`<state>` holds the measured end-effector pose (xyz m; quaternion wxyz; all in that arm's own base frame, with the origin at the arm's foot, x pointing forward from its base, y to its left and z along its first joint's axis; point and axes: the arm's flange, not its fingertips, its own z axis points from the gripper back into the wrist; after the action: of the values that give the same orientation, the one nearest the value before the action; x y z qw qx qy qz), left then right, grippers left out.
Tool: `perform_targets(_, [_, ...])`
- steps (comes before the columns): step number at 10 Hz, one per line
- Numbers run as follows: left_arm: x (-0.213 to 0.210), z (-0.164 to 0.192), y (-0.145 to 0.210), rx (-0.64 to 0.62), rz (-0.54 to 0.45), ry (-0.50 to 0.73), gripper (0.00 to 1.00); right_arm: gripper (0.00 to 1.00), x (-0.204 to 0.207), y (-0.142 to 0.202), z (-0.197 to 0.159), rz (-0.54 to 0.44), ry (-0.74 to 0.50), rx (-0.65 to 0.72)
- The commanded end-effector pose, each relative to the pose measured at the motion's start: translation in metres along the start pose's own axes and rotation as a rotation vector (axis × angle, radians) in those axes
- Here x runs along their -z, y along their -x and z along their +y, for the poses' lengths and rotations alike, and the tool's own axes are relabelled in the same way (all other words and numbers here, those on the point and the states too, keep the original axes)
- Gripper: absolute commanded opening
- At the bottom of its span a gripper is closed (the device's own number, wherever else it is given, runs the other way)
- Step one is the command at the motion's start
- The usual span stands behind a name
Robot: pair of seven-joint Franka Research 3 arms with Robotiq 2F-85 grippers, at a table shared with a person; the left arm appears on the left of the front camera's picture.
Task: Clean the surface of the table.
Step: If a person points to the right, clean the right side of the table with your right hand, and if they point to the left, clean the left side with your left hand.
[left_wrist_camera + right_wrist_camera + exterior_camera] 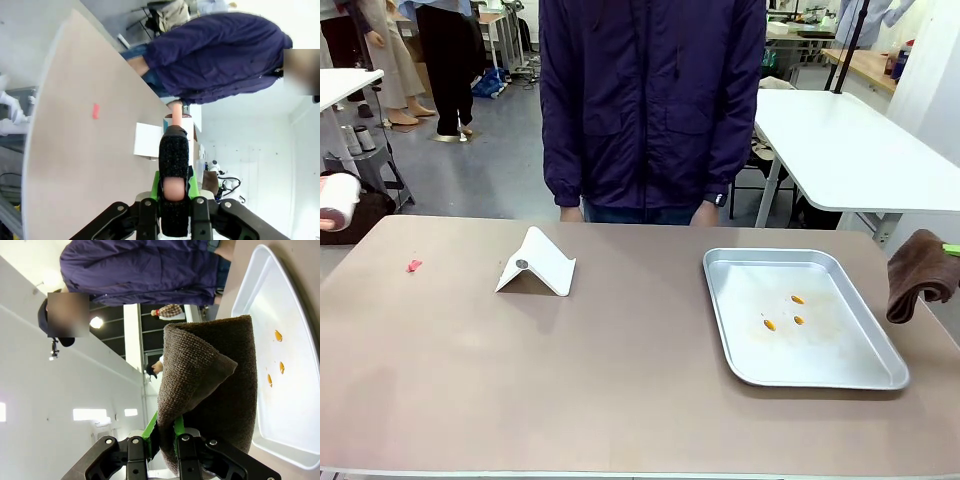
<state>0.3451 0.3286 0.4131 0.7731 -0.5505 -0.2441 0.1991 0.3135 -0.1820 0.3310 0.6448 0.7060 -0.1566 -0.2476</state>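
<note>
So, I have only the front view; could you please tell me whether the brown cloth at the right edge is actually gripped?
Observer: Yes. In the right wrist view the right end effector is shut on the brown woven cloth, pinching its lower fold.
Operator: Thank you. And what is holding the white roll at the left edge?
Observer: In the left wrist view the left end effector is shut on a black textured handle, which leads towards that white roll.
</note>
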Motion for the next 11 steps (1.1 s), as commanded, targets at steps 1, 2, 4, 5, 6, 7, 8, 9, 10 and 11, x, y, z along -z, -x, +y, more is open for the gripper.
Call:
perform_targets(1, [-0.039,0.024,-0.012,0.025,0.007,0.01,0.03,0.0,0.0,0.0,0.005,0.001,-0.017,-0.006])
perform_targets(2, [-0.057,0.038,-0.012,0.021,-0.004,0.007,0.03,0.0,0.0,0.0,0.005,0.001,-0.017,-0.006])
perform_targets(4, [-0.08,0.062,-0.012,-0.018,-0.024,0.016,0.03,0.0,0.0,0.0,0.005,0.001,-0.017,-0.006])
perform_targets(5, [-0.084,0.069,-0.011,-0.021,-0.018,0.013,0.03,0.0,0.0,0.0,0.005,0.001,-0.017,-0.006])
perform_targets(6, [-0.076,0.057,-0.005,-0.026,-0.032,-0.011,0.03,0.0,0.0,0.0,0.005,0.001,-0.017,-0.006])
perform_targets(7, [-0.076,0.057,-0.005,-0.026,-0.032,-0.011,0.03,0.0,0.0,0.0,0.005,0.001,-0.017,-0.006])
perform_targets(8, [-0.076,0.057,-0.005,-0.026,-0.032,-0.011,0.03,0.0,0.0,0.0,0.005,0.001,-0.017,-0.006])
perform_targets(9, [-0.076,0.057,-0.005,-0.026,-0.032,-0.011,0.03,0.0,0.0,0.0,0.005,0.001,-0.017,-0.006])
perform_targets(10, [-0.076,0.057,-0.005,-0.026,-0.032,-0.011,0.03,0.0,0.0,0.0,0.005,0.001,-0.017,-0.006])
perform_targets(11, [-0.076,0.057,-0.005,-0.026,-0.032,-0.011,0.03,0.0,0.0,0.0,0.005,0.001,-0.017,-0.006])
